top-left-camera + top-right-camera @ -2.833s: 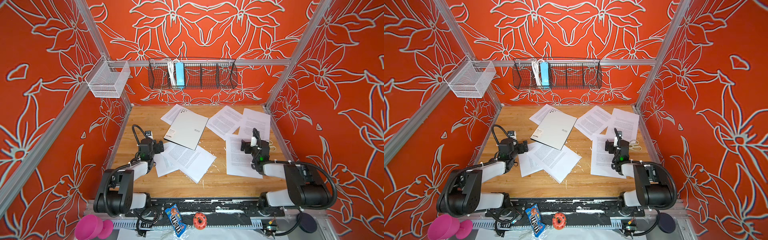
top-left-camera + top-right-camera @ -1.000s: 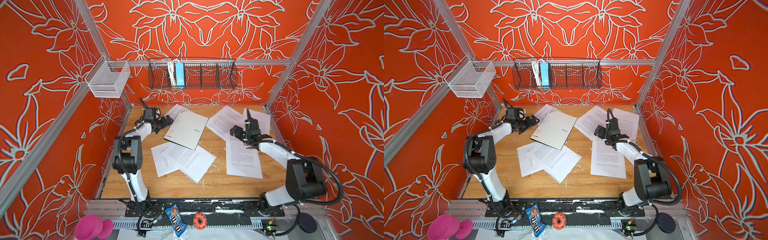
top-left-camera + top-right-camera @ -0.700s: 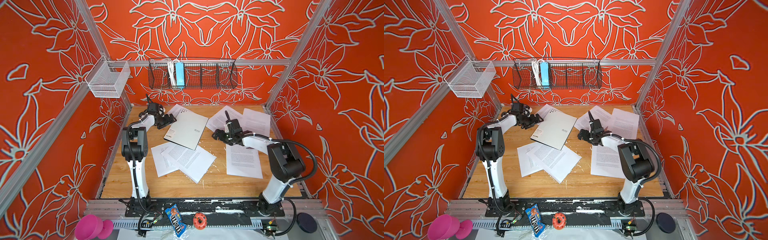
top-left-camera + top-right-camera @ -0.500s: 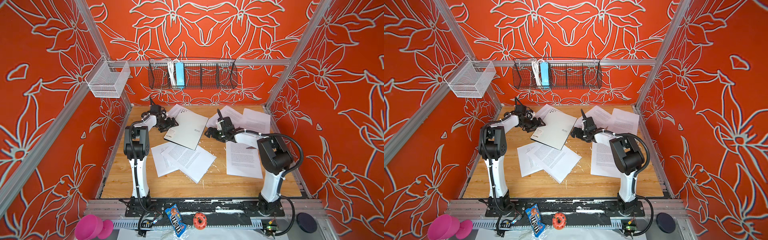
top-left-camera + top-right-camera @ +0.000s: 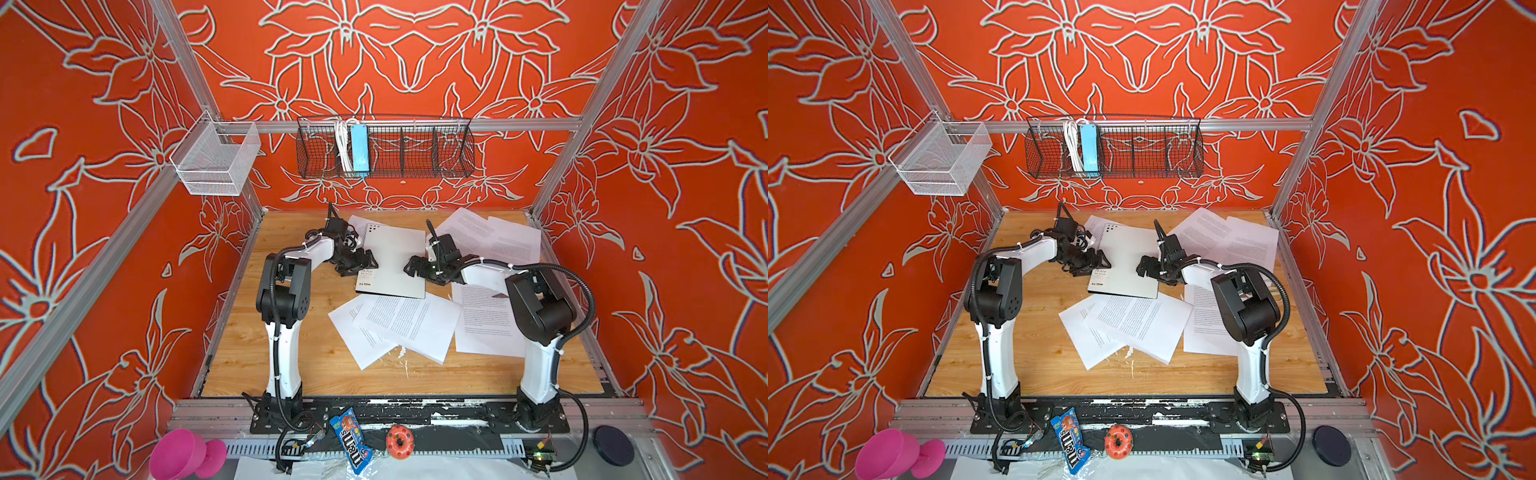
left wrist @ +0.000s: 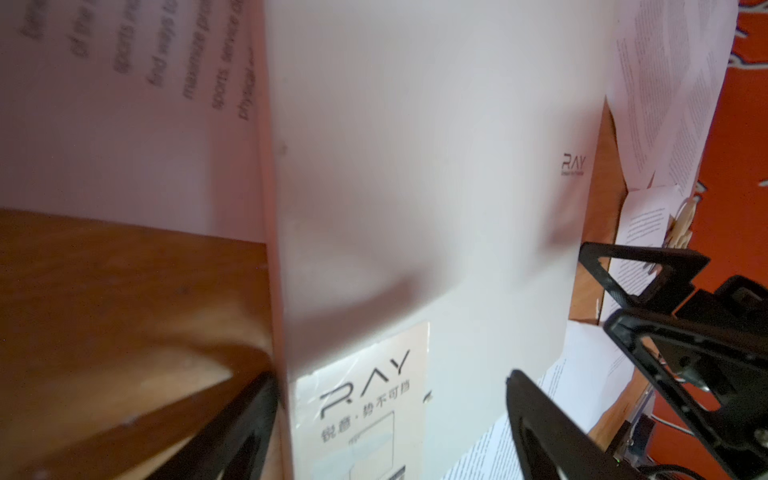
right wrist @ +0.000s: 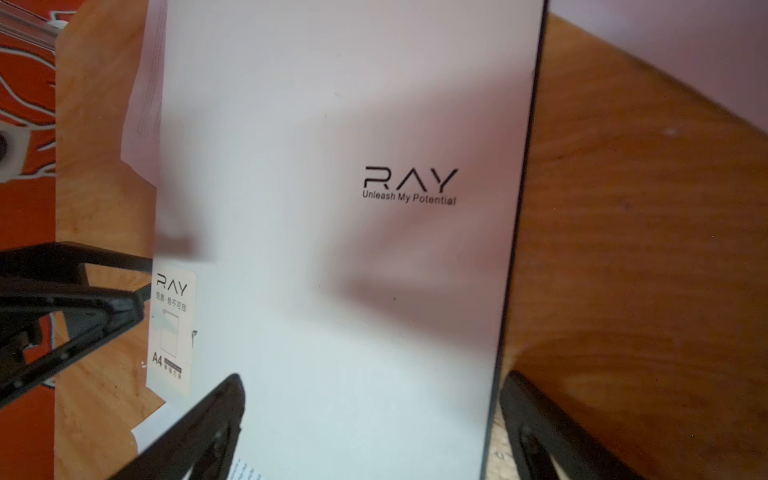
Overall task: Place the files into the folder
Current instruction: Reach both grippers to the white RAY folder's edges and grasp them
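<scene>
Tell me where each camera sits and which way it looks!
Both top views: high in front, looking down at the table, files and folder; left gripper, right gripper and arms show.
Left wrist: on the left arm, facing across the folder; its open left gripper shows.
Right wrist: on the right arm, facing the folder from the opposite side; its open right gripper shows.
Shared: both wrist views catch the RAY lettering and the other gripper.
</scene>
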